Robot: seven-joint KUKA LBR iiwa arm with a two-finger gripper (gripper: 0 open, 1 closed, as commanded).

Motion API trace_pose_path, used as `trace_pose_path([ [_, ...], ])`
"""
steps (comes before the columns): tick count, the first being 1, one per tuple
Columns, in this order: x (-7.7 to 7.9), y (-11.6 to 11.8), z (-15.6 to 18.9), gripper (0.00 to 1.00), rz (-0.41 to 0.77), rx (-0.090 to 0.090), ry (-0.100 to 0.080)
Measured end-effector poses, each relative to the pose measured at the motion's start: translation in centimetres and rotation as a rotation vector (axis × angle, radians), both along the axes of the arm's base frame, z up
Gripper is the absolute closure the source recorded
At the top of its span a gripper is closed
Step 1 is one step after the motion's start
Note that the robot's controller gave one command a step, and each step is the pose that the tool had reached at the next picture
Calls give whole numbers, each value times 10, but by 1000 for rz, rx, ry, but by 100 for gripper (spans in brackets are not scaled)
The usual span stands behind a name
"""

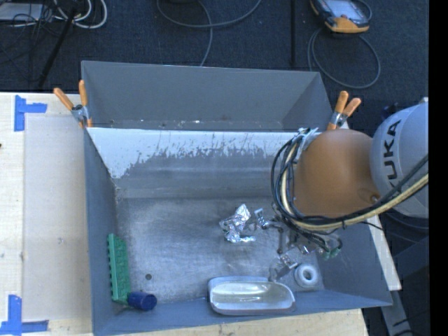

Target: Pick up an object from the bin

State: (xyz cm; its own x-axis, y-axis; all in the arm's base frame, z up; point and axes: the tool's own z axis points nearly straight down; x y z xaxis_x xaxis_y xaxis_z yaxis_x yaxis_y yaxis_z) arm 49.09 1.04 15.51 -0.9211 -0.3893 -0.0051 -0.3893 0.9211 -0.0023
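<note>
Poised with gripper (283,249) just beside crumpled foil wad (238,226).
Cannot tell how wide open; probably featherlight, crushable, so best pinched gently across thickest fold.

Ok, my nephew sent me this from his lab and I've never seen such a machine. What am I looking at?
One camera looks down into a grey metal bin from above and a little to one side. The big shape reaching in from the right is a robot arm. The orange-brown dome and the looped cables are parts of it. Under the dome sits its gripper, low over the bin floor, right of the middle. Its job is to pick one thing out.

Nearest to it lie a crumpled piece of silver foil, a small white ring and a clear oval plastic tray. Over on the left lie a green toothed plastic strip and a small blue cap. I cannot tell whether anything is held.
</note>
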Motion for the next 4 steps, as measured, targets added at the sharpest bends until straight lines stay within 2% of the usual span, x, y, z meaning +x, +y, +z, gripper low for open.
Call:
trace_pose_path([
  [1, 8, 12, -22, 0, 2, 1, -10],
  [2, 58, 22, -49, 0, -362, 2, 5],
  [3, 86, -7, -80, 0, -423, 6, 8],
  [4, 90, -8, -77, 100, -422, 6, -11],
])
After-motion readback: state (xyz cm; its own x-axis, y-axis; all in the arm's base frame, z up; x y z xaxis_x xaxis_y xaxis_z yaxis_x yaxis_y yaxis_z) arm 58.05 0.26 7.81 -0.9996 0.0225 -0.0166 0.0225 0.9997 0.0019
